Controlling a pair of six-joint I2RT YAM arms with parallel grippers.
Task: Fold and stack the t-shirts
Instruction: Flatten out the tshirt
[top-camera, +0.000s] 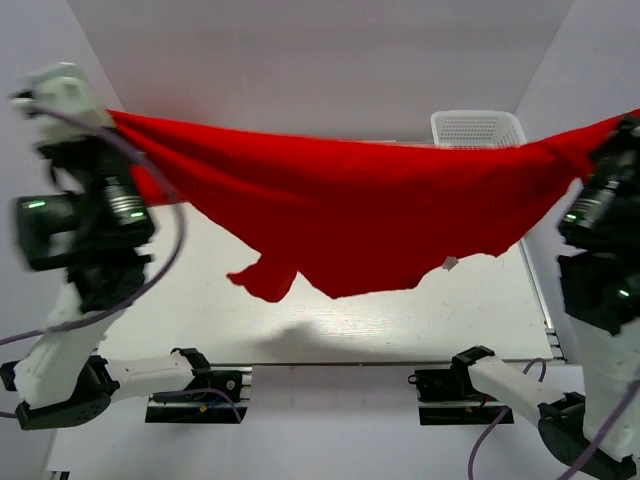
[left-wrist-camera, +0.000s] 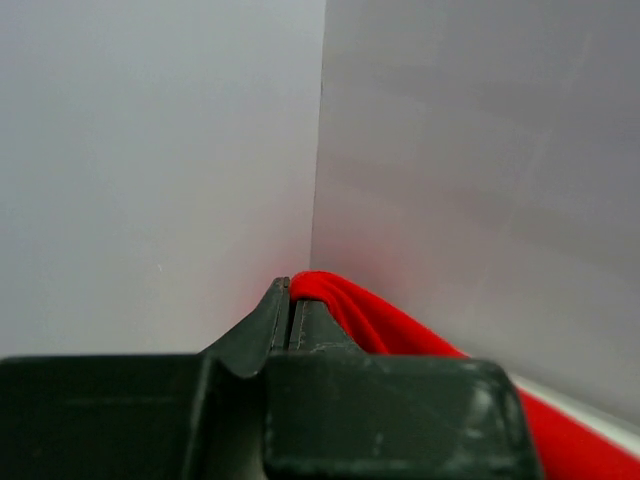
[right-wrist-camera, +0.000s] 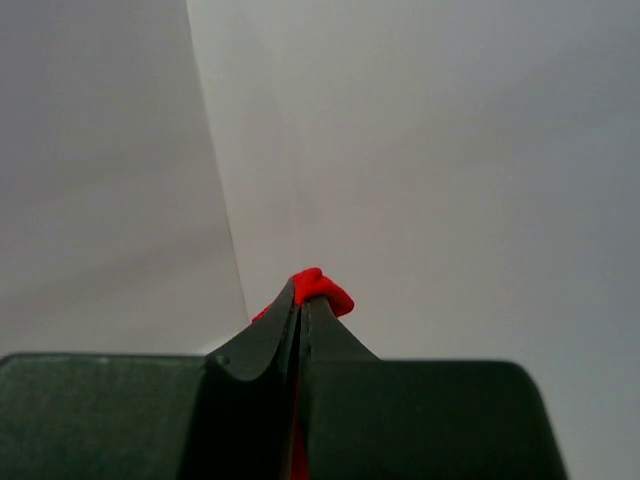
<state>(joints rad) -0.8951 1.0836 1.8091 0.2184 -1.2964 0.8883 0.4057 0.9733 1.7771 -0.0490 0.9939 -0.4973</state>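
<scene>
My left gripper (left-wrist-camera: 290, 303) and my right gripper (right-wrist-camera: 302, 303) each pinch one end of the red t-shirt (top-camera: 350, 200), high in the air.

Both are pressed tight on the cloth. The t-shirt hangs between them like a hammock, its long way running left to right. The middle sags low over the worktop (top-camera: 400, 325), in front of the white basket (top-camera: 478, 128). I think both ends must come down together to lay it flat.

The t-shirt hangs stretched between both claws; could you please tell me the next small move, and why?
Probably lower both together so the sagging t-shirt meets the table: the left claw and right claw each pinch an end, holding it aloft.
</scene>
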